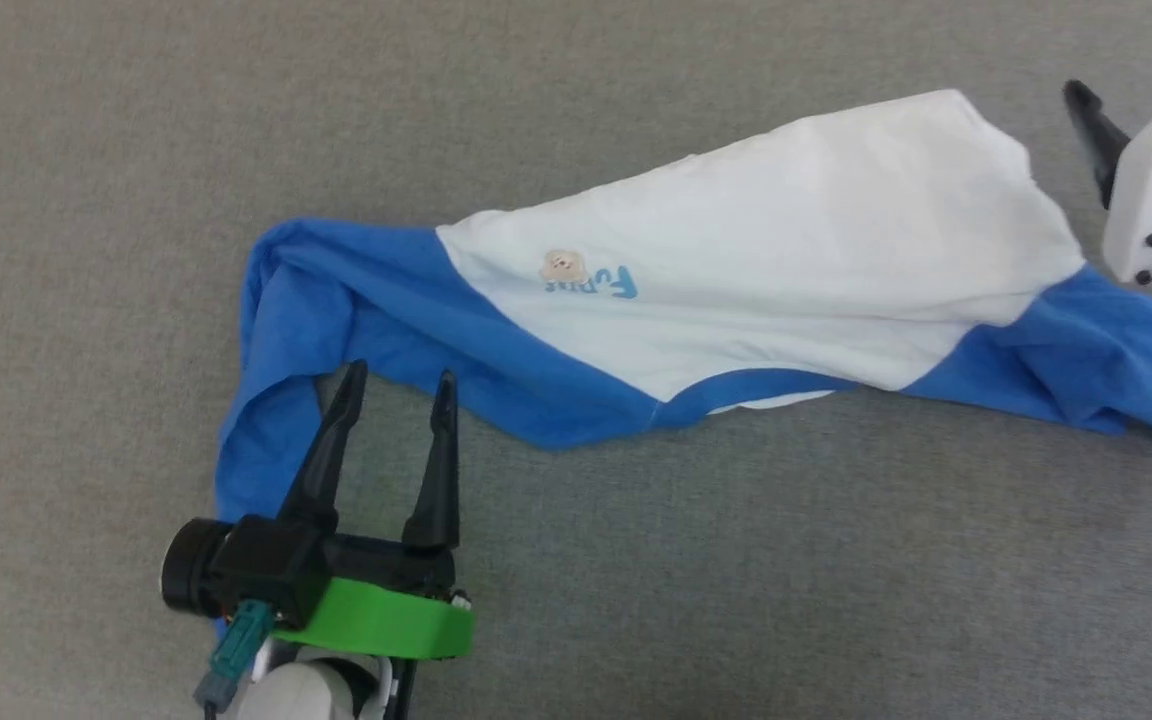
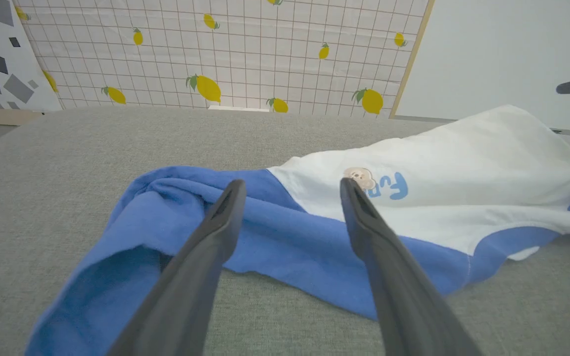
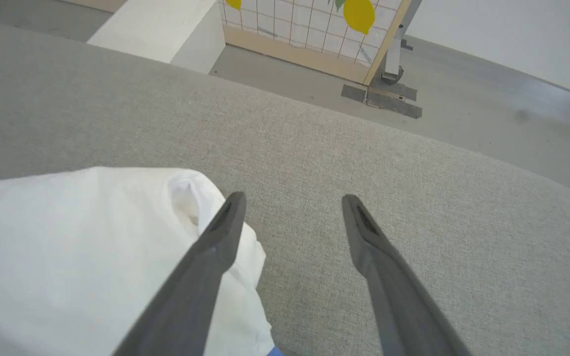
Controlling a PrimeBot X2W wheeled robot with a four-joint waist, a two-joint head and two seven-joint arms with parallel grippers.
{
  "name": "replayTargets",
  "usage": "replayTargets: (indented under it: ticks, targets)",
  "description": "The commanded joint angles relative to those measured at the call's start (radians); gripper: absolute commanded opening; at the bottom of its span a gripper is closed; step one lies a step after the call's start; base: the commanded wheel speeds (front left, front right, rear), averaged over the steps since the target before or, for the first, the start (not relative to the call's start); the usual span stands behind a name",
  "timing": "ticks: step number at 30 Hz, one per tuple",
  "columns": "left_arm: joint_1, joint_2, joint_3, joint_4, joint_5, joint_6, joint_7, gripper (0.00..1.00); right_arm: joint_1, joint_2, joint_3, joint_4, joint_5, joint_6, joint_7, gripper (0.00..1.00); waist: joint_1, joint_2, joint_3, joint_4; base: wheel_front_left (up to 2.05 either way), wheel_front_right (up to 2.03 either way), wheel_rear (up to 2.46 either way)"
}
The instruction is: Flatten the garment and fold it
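Now the garment (image 1: 786, 230) is lying crumpled across the grey cloth surface (image 1: 636, 580), with its blue sleeves trailing to both sides. The left gripper (image 1: 398, 376) is pointing its spread fingers at the left blue sleeve (gripping nothing). The right gripper (image 1: 1131, 85) is moving, fingers likewise parted, just beside the white corner.

We see the garment (image 1: 786, 230) lying rumpled across the grey table (image 1: 636, 580). It is white in the middle and blue at both ends, with its chest patch (image 1: 586, 275) facing up. Our left pincer (image 1: 398, 378) stands spread and empty, its tips right at the blue fabric's lower edge. Our right pincer (image 1: 1126, 82) is also spread, just beside the garment's white corner.
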Motion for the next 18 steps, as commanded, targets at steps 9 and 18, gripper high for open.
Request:
replayTargets:
  ticks: [9,18]
  targets:
    - [-0.029,-0.048,0.027,0.029,0.029,-0.058,-0.005,1.0,0.018,-0.118,0.136,0.041,0.117,-0.002,0.124,1.0,0.0,0.0,0.083,0.081,0.0,0.0,0.0]
    - [-0.041,-0.073,0.051,0.05,0.042,-0.094,-0.005,1.0,0.064,-0.148,0.226,0.081,0.18,-0.002,0.137,0.21,0.0,0.0,0.073,0.094,0.0,0.0,0.0]
